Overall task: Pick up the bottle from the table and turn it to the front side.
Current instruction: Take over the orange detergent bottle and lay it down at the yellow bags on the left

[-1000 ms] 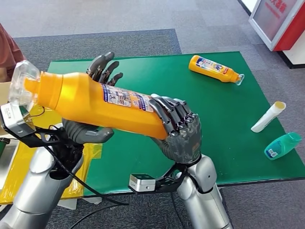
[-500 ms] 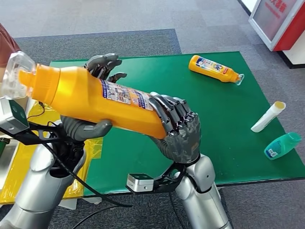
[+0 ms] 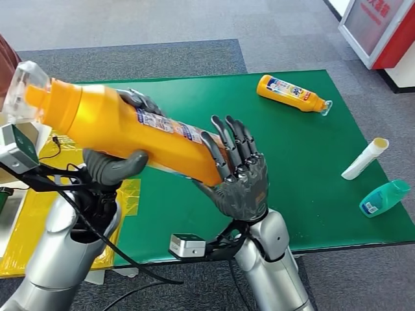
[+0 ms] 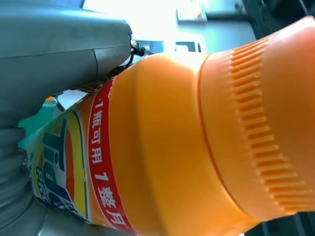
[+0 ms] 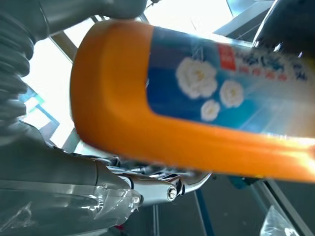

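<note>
A big orange bottle (image 3: pixel 122 129) with a clear cap (image 3: pixel 26 91) hangs tilted above the near left part of the green table (image 3: pixel 294 149), cap end up and to the left. My left hand (image 3: pixel 112 170) grips its middle, thumb underneath and fingers over the far side. My right hand (image 3: pixel 242 184) is at the bottle's base with its fingers stretched out and apart, and the base leans against them. The left wrist view shows the bottle (image 4: pixel 167 147) close up with its red and yellow label. In the right wrist view the bottle (image 5: pixel 185 113) shows a blue flowered label.
A second orange bottle (image 3: pixel 291 92) lies at the table's far right. A white tube (image 3: pixel 364 159) and a teal bottle (image 3: pixel 385 197) lie near the right edge. A yellow sheet (image 3: pixel 29 220) is at the left, and a person's sleeve (image 3: pixel 7 65) at the top left.
My right hand has uncurled its fingers from the bottle's base. My left hand has closed round the bottle and rolled it, and the cap end has risen a little.
</note>
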Robot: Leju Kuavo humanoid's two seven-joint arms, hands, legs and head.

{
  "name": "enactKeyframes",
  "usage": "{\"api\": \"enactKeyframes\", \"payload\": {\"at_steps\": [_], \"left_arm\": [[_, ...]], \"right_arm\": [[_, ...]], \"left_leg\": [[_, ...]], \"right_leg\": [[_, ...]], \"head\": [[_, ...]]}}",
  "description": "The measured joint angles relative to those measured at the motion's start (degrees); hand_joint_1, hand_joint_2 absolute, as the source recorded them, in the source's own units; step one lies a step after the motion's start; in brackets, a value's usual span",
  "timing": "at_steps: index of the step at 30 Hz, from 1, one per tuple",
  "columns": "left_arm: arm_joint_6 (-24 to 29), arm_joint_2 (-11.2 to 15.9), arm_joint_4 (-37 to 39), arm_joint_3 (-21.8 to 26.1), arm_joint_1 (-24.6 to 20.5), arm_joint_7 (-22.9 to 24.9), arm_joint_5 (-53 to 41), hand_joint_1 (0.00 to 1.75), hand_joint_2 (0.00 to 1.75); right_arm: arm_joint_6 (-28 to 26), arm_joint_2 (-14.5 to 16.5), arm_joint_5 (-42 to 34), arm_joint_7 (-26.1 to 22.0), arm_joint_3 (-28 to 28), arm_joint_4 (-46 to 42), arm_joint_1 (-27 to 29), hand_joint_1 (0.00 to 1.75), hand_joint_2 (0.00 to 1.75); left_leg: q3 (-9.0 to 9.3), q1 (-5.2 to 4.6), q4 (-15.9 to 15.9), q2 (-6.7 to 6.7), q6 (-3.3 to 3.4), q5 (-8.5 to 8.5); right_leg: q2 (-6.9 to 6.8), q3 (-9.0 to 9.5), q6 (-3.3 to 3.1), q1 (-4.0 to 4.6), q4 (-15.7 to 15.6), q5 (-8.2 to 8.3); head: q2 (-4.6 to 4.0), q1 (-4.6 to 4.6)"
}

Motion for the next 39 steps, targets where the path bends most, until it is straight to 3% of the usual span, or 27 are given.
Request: {"api": "enactKeyframes", "payload": {"at_steps": [4,7,9,12,14,20,22,25,28,30,31,33,36,37,38,39], "left_arm": [[5.5,-0.3,-1.1,1.4,2.7,-2.1,-3.2,1.75,1.75],[16.1,-0.3,-3.2,3.2,6.0,-7.1,-14.4,1.75,1.75],[26.9,-0.2,-4.7,4.7,8.2,-11.1,-27.2,1.75,1.75],[44.6,-1.1,-7.0,7.8,11.8,-15.4,-56.4,1.75,1.75],[49.8,-2.7,-8.5,10.4,14.1,-17.3,-74.6,1.75,1.75],[50.8,-10.7,-15.0,21.1,18.1,-25.1,-105.2,1.75,1.75],[50.9,-11.9,-17.1,23.7,18.7,-24.2,-110.6,1.75,1.75],[50.9,-11.7,-18.3,25.7,19.8,-18.7,-117.6,1.75,1.75],[50.5,-11.3,-16.8,30.3,21.1,-21.8,-118.8,1.75,1.75],[46.6,-7.4,-13.0,33.1,19.5,-22.2,-118.8,1.75,1.75],[42.1,-3.6,-10.0,32.9,17.5,-19.3,-118.8,1.75,1.75],[30.9,4.0,-3.2,28.8,12.8,-4.6,-118.7,1.75,1.75],[20.0,8.1,8.8,17.1,9.4,23.9,-116.4,1.75,1.75],[18.6,8.8,13.0,13.6,8.8,29.5,-115.3,1.75,1.75],[18.0,9.5,17.1,11.2,8.1,31.8,-114.3,1.75,1.75],[17.6,10.0,21.2,9.7,7.1,31.2,-113.4,1.75,1.75]], "right_arm": [[0.0,-0.2,-8.4,4.5,0.2,2.2,-0.2,0.0,1.75],[0.2,-0.9,-22.1,10.4,0.5,4.2,-0.1,0.0,1.75],[0.8,-1.8,-29.9,12.4,0.5,4.7,0.0,0.0,1.75],[1.3,-3.4,-36.3,13.0,0.1,4.5,0.1,0.0,1.75],[1.6,-4.2,-38.0,13.2,-0.6,3.8,0.3,0.0,1.75],[2.8,-5.9,-41.6,13.3,-3.7,-1.2,1.2,0.0,1.75],[3.6,-6.3,-43.3,13.4,-4.6,-2.8,1.4,0.0,1.75],[4.2,-6.8,-44.5,13.4,-5.9,-5.2,1.9,0.0,1.75],[4.9,-7.3,-44.6,13.7,-7.1,-8.0,2.6,0.0,1.75],[5.9,-7.6,-44.3,14.1,-8.0,-10.0,3.1,0.0,1.75],[6.5,-7.7,-44.1,14.3,-8.3,-10.9,3.2,0.0,1.75],[8.3,-7.8,-43.5,14.6,-8.9,-12.8,3.2,0.0,1.75],[10.3,-7.8,-42.6,14.6,-9.4,-15.3,2.9,0.0,1.75],[10.8,-7.9,-42.5,14.5,-9.5,-15.9,2.6,0.0,1.75],[11.2,-7.9,-42.5,14.5,-9.5,-16.4,2.4,0.0,1.75],[11.5,-7.9,-42.6,14.4,-9.5,-16.8,2.1,0.0,1.75]], "left_leg": [[0.0,0.0,0.0,0.01,0.0,-0.01],[0.0,0.0,0.0,0.01,-0.01,-0.01],[-0.01,0.0,0.0,0.01,-0.01,-0.01],[-0.01,0.0,0.0,0.01,0.01,-0.03],[-0.01,-0.01,0.0,-0.01,0.04,-0.05],[-0.02,-0.06,0.0,-0.02,0.08,-0.13],[0.0,-0.05,0.0,-0.02,0.07,-0.12],[0.02,-0.04,0.0,-0.02,0.05,-0.11],[0.1,-0.04,0.0,0.01,0.03,-0.11],[0.13,0.0,0.0,0.02,-0.07,-0.03],[0.11,0.04,0.0,0.04,-0.17,0.0],[0.12,0.1,-0.1,0.08,-0.32,0.05],[0.15,0.07,-0.2,0.13,-0.29,0.1],[0.14,0.06,-0.1,0.21,-0.28,0.11],[0.13,0.06,-0.1,0.31,-0.27,0.11],[0.12,0.05,-0.1,0.39,-0.27,0.11]], "right_leg": [[0.01,0.0,0.0,0.0,0.0,0.0],[0.01,-0.02,-0.03,0.0,0.0,-0.03],[0.0,-0.02,-0.04,0.0,0.0,-0.04],[-0.01,-0.02,-0.01,0.0,0.0,-0.06],[-0.03,0.0,0.06,-0.03,0.0,-0.12],[-0.03,0.0,0.09,-0.11,0.0,-0.13],[-0.03,0.0,0.07,-0.11,0.0,-0.12],[-0.03,0.01,0.06,-0.08,0.0,-0.12],[-0.01,-0.08,0.03,-0.08,0.0,-0.14],[-0.02,-0.4,-0.06,-0.04,0.0,-0.13],[0.0,-0.54,-0.16,0.01,0.0,-0.08],[0.07,-0.46,-0.32,0.05,0.0,0.05],[0.16,-0.17,-0.31,0.02,0.1,0.16],[0.26,-0.19,-0.3,0.03,0.1,0.21],[0.38,-0.24,-0.28,0.01,0.1,0.27],[0.48,-0.26,-0.26,-0.01,0.1,0.31]], "head": [[0.0,-0.01],[0.0,0.0],[0.0,0.0],[0.0,0.0],[0.0,0.01],[0.0,0.02],[0.0,-0.01],[0.0,-0.01],[0.0,0.01],[0.0,0.03],[0.0,0.03],[0.0,-0.06],[0.0,-0.07],[0.0,-0.06],[0.0,-0.05],[0.0,-0.08]]}}
